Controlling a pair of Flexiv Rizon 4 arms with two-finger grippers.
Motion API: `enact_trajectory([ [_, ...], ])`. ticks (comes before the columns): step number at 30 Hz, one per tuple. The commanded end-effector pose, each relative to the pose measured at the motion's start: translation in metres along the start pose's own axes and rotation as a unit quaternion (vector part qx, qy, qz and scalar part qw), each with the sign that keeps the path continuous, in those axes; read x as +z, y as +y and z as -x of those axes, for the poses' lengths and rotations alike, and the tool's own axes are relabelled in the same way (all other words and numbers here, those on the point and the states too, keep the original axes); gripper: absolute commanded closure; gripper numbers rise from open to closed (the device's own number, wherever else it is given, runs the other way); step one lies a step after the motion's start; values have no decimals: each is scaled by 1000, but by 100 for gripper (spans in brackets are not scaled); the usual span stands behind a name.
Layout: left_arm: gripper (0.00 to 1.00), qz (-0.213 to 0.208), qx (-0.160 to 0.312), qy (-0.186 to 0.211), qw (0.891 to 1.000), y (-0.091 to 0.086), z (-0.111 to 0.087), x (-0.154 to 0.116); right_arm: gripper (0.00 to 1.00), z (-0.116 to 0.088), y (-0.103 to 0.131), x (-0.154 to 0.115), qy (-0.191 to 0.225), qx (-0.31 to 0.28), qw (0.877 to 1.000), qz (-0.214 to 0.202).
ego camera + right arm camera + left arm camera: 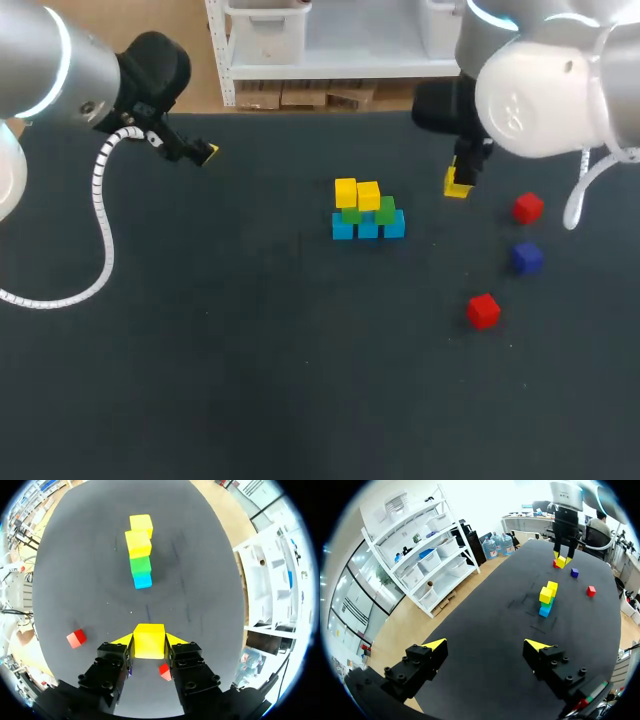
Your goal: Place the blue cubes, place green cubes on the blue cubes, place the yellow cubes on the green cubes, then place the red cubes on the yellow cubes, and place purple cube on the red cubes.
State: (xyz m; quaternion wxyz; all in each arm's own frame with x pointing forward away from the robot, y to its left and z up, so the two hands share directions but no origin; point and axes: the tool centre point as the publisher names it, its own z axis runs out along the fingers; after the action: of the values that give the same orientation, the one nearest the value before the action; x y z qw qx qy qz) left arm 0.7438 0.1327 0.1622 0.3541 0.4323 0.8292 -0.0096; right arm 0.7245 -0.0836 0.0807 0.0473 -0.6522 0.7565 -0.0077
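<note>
Cube in the clamp for the right gripper [149, 645]: its two fingers press on opposite sides of a yellow cube [457, 185], which looks lifted clear of the desk [200, 350]. Everything now turns on where the stack [367, 212] sits from that cube.

From the right wrist, the stack is dead ahead of the fingers and seen end-on, its row running straight away from the gripper. At the near end there's one blue cube [142, 581] with a green cube [140, 564] on it, and that green top is bare. Behind it and a level higher sit the two yellow cubes [138, 542], one behind the other.

So the open seat, by my reading, is the end of the stack facing the right arm. The held cube has to travel forward along the row's own line and settle on that green top, level with the yellows and close against the nearer one. The risk I'd flag is a nudge to that neighbouring yellow on the way in.

The left gripper [486, 645] is out on the far side of the stack, well apart from it, fingers spread wide with nothing between them. No question which arm is nearer: the right.

On the right arm's side of the stack, a red cube [528, 208] lies just beyond the held cube. The purple cube [526, 257] and a second red cube [483, 310] are further out, each alone on the desk.
</note>
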Motion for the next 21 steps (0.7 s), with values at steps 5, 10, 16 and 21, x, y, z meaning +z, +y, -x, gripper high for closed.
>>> enact_trajectory([
  [5, 0, -4, 2, -2, 1000, 2, -1, 0, 100, 23, -4, 10, 3, -19, 1000, -3],
  [10, 0, -4, 2, -2, 1000, 2, -1, 0, 100, 32, -7, 9, 3, -32, 999, -2],
  [16, 0, -4, 2, -2, 1000, 2, -1, 0, 100, 44, -8, 8, -1, -45, 999, 5],
  [21, 0, -4, 2, -2, 1000, 2, -1, 0, 100, 49, -9, 6, -5, -61, 998, 17],
])
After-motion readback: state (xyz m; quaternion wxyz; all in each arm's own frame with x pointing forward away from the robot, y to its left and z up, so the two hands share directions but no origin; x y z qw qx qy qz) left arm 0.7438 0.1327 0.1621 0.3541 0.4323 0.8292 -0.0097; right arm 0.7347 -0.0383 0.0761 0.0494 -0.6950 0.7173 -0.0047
